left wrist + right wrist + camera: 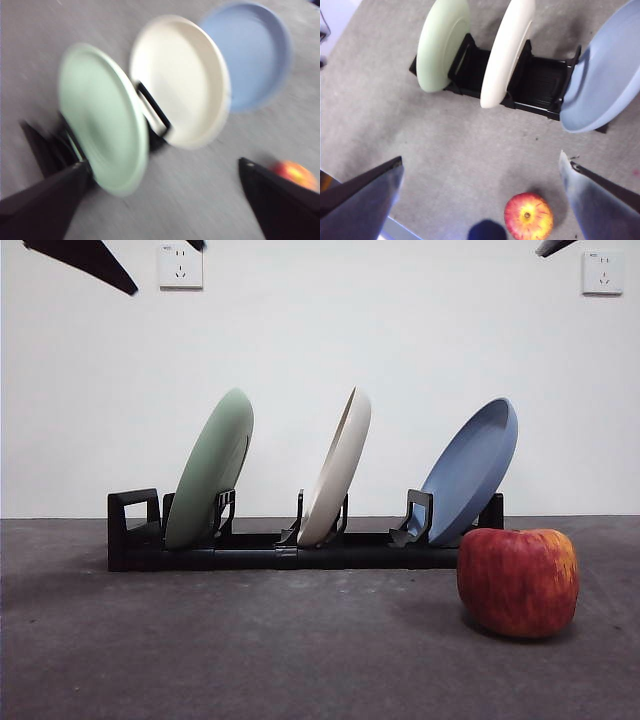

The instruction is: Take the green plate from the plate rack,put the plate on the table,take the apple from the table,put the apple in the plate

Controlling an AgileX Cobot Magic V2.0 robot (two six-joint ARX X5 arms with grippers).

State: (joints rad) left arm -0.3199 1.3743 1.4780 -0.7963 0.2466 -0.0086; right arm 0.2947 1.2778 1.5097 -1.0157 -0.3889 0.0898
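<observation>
The green plate (210, 470) leans in the leftmost slot of the black plate rack (270, 555), which stands on the grey table (250, 650). To the right of the rack's front lies the red apple (517, 582). My left gripper (165, 170) hovers open above the green plate (102, 117); its picture is blurred. High over the table, my right gripper (480, 165) is open too, with the apple (528, 216) below it and the green plate (442, 45) farther off. Neither gripper holds anything.
A cream plate (337, 470) and a blue plate (470, 475) lean in the rack's middle and right slots. Black arm tips show at the top left corner (85, 260) and the top right corner (555, 246). Wall sockets (180, 265) sit behind.
</observation>
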